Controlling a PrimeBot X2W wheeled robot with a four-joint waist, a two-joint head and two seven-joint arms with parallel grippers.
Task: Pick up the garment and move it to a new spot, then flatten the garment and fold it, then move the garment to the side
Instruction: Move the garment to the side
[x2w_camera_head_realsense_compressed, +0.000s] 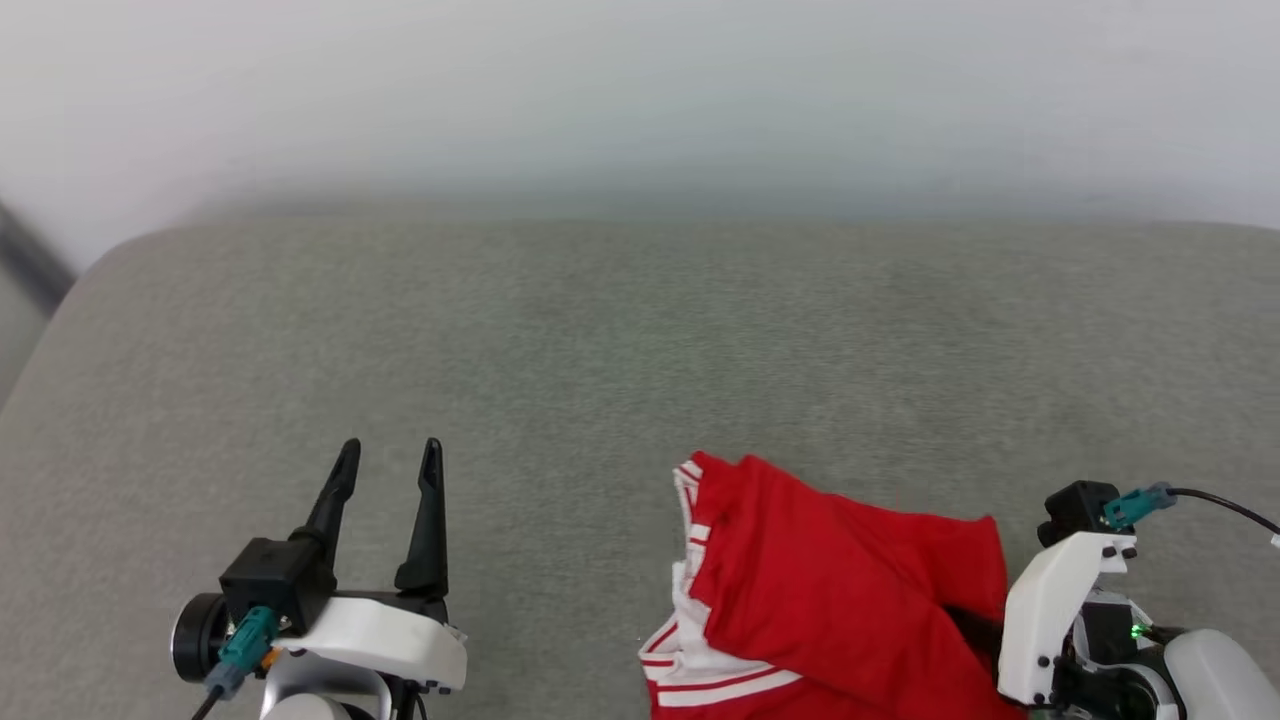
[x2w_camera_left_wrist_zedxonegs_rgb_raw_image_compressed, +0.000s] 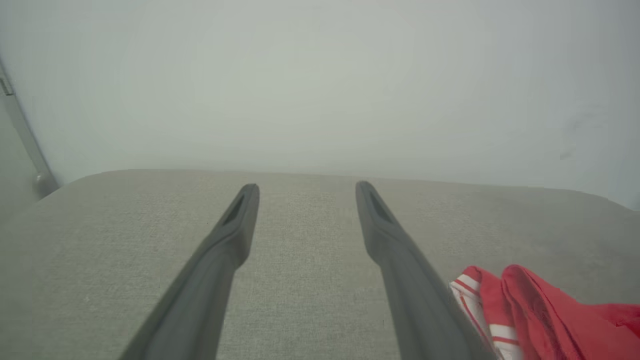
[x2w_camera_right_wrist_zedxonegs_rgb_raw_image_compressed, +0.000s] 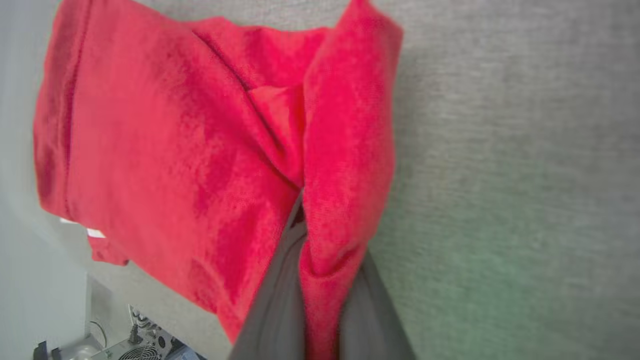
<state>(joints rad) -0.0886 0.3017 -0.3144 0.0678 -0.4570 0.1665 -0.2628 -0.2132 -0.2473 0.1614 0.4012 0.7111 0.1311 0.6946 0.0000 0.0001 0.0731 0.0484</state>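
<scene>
By my reading the task is at its opening step. The red jersey-style garment with white striped trim (x2w_camera_head_realsense_compressed: 850, 580) lies crumpled at the lower right of the head view on the grey woven cushion (x2w_camera_head_realsense_compressed: 600, 330), neither flattened nor folded. Carrying it to a new spot, spreading, folding and setting it aside all remain. The right gripper (x2w_camera_right_wrist_zedxonegs_rgb_raw_image_compressed: 315, 240) reaches in from the lower right corner, its two dark fingers pinched on a ridge of red fabric. The left gripper (x2w_camera_head_realsense_compressed: 391, 448) hovers at the lower left, fingers spread wide and pointing up the frame, holding nothing.
</scene>
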